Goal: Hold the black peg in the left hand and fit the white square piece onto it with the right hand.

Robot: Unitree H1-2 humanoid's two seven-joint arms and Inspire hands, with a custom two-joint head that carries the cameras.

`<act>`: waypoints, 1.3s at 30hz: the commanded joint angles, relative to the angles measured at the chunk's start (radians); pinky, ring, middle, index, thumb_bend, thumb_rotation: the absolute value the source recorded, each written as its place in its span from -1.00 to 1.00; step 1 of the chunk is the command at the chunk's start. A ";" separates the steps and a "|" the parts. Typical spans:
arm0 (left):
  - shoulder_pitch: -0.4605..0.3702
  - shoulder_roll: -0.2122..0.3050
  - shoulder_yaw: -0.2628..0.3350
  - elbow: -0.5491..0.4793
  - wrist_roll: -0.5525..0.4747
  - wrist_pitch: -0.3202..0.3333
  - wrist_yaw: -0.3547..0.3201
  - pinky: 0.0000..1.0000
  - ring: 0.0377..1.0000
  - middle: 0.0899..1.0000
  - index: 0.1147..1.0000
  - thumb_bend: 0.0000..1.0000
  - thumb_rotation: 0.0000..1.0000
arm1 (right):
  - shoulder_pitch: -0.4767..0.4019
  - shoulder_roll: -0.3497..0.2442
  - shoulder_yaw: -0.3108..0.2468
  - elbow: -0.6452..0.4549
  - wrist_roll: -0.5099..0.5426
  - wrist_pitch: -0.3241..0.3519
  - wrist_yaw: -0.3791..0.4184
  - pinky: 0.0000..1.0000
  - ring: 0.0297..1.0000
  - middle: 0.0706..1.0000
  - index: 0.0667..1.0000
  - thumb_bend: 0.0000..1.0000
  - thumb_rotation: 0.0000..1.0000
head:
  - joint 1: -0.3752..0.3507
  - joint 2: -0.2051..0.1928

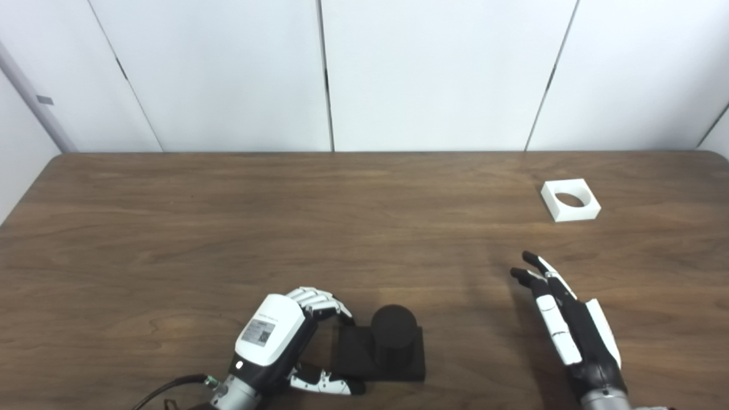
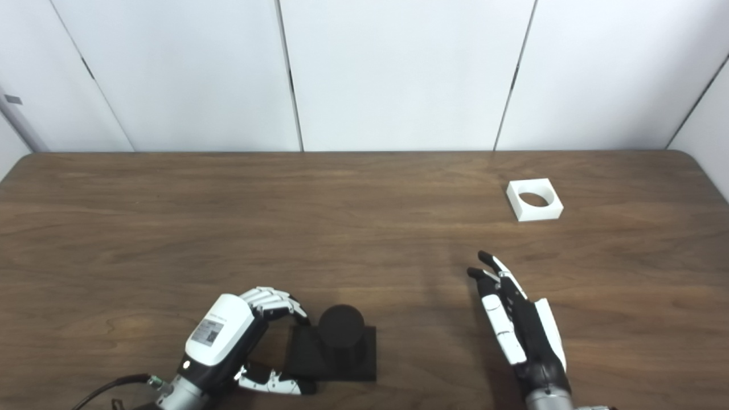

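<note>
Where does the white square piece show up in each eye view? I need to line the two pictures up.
Left eye view: white square piece lies flat on the table, upper right, beyond the open right hand.
Right eye view: same piece, upper right but nearer the centre, again beyond that hand.
Shared landmark: the black peg at the bottom, gripped at its base by the left hand.

Left hand low at the near edge, fingers curled, right hand flat, fingers extended forward
</note>
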 commanded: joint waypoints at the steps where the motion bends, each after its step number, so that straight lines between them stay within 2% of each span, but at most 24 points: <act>1: 0.013 0.026 0.006 0.063 0.057 0.036 -0.025 0.47 0.42 0.24 -0.16 0.04 -0.90 | -0.025 0.040 -0.001 -0.037 -0.040 0.023 -0.009 0.75 0.68 0.63 0.72 -0.05 0.82 | -0.022 0.001; 3: 0.012 0.026 0.006 0.064 0.054 0.034 -0.023 0.43 0.40 0.24 -0.16 0.04 -0.90 | -0.040 0.006 -0.001 -0.078 -0.094 0.066 0.009 0.62 0.65 0.65 0.70 0.02 0.17 | -0.036 -0.001; 5: 0.011 0.024 0.007 0.068 0.049 0.028 -0.017 0.40 0.39 0.24 -0.16 0.04 -0.90 | -0.071 -0.049 -0.002 -0.114 -0.156 0.107 0.047 0.53 0.63 0.65 0.68 0.08 -0.19 | -0.071 -0.014; 6: 0.010 0.024 0.008 0.070 0.045 0.024 -0.013 0.39 0.39 0.25 -0.16 0.04 -0.90 | -0.095 -0.089 -0.003 -0.137 -0.205 0.142 0.081 0.59 0.69 0.69 0.65 0.18 -0.40 | -0.071 -0.014; 8: 0.006 0.020 0.008 0.080 0.045 0.016 0.001 0.38 0.39 0.25 -0.16 0.04 -0.90 | -0.150 -0.178 -0.007 -0.167 -0.290 0.194 0.161 0.79 0.84 0.75 0.59 0.33 -0.52 | -0.071 -0.025; 10: 0.004 0.015 0.005 0.089 0.054 0.011 0.015 0.39 0.39 0.24 -0.16 0.05 -0.90 | -0.201 -0.246 -0.022 -0.171 -0.313 0.220 0.220 0.92 0.96 0.83 0.57 0.44 -0.61 | -0.068 -0.032; 13: 0.002 0.010 0.000 0.093 0.064 0.011 0.021 0.40 0.41 0.25 -0.16 0.05 -0.90 | -0.268 -0.323 -0.038 -0.152 -0.323 0.227 0.271 0.94 1.00 0.86 0.52 0.62 -0.77 | -0.072 -0.039; 19: -0.004 0.020 -0.003 0.106 0.065 0.000 0.021 0.45 0.41 0.26 -0.16 0.05 -0.90 | -0.357 -0.413 -0.063 -0.118 -0.338 0.251 0.350 0.91 1.00 0.89 0.43 0.81 -0.88 | -0.094 -0.041; 23: -0.011 0.032 -0.002 0.115 0.066 -0.014 0.024 0.45 0.40 0.25 -0.16 0.05 -0.90 | -0.412 -0.469 -0.042 -0.068 -0.447 0.229 0.377 0.98 1.00 0.90 0.48 0.91 -0.88 | -0.105 -0.044; 27: -0.013 0.039 0.001 0.128 0.062 -0.028 0.030 0.44 0.39 0.24 -0.16 0.05 -0.90 | -0.454 -0.495 -0.022 -0.004 -0.507 0.210 0.384 1.00 1.00 0.93 0.55 0.91 -0.82 | -0.112 -0.049; 39: -0.007 0.043 0.007 0.129 0.058 -0.034 0.027 0.43 0.39 0.26 -0.16 0.05 -0.90 | -0.635 -0.527 0.032 0.286 -0.573 0.092 0.340 1.00 1.00 0.96 0.62 0.92 -0.73 | -0.129 -0.052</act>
